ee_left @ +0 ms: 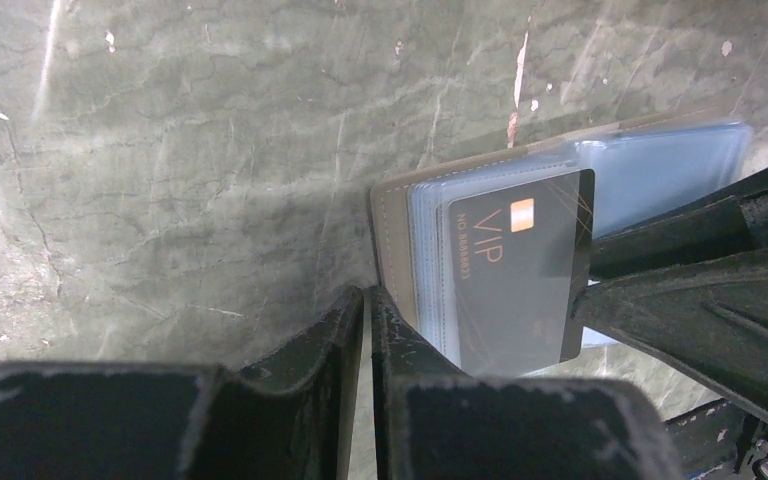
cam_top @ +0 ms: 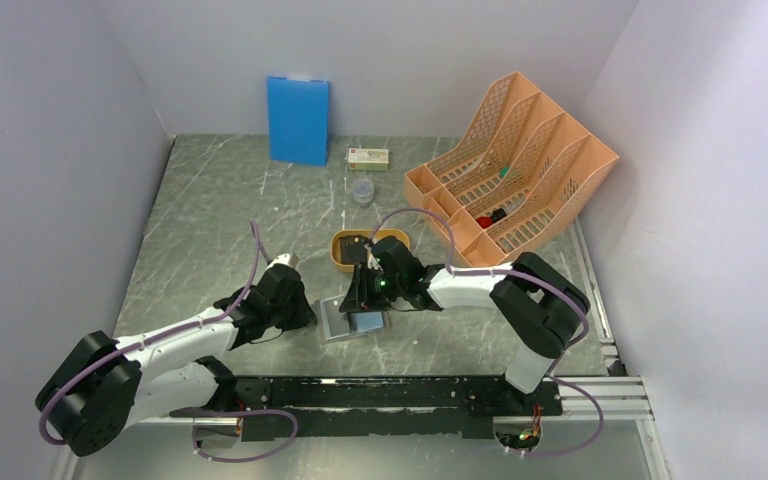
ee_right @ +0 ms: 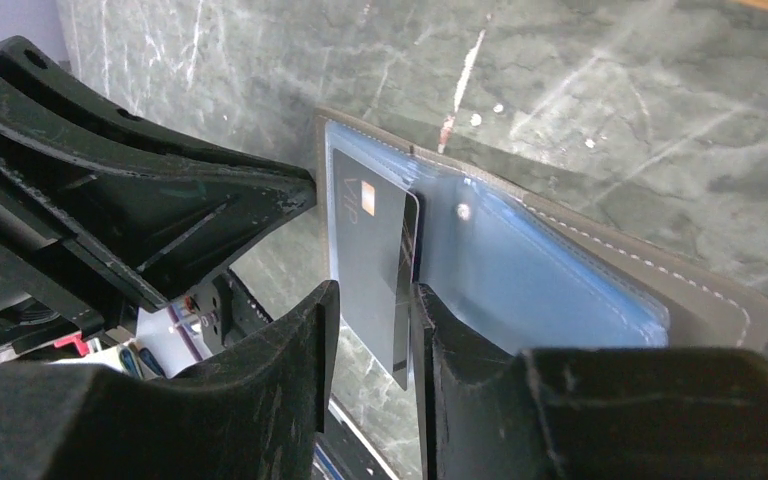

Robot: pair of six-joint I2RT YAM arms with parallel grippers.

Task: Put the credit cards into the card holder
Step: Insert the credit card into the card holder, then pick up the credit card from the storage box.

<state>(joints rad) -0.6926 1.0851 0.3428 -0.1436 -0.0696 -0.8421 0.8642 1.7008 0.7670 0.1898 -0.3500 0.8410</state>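
The grey card holder (cam_top: 336, 325) lies open on the table between the arms, its pale blue pockets (ee_right: 560, 260) facing up. A black credit card (ee_left: 520, 270) marked VIP sits part-way in a clear pocket, with one end still sticking out. My right gripper (ee_right: 372, 290) straddles that end and is open: the card (ee_right: 365, 240) leans by the right finger, with a gap on the left. My left gripper (ee_left: 369, 292) is shut on the holder's grey left edge (ee_left: 395, 240), only a slit between its fingers.
A mustard-yellow oval tray (cam_top: 343, 243) stands just behind my right gripper (cam_top: 365, 290). Further back are a blue board (cam_top: 298, 120) against the wall, a small box (cam_top: 368, 157), a clear cup (cam_top: 362, 190) and an orange file rack (cam_top: 510, 170) at the right.
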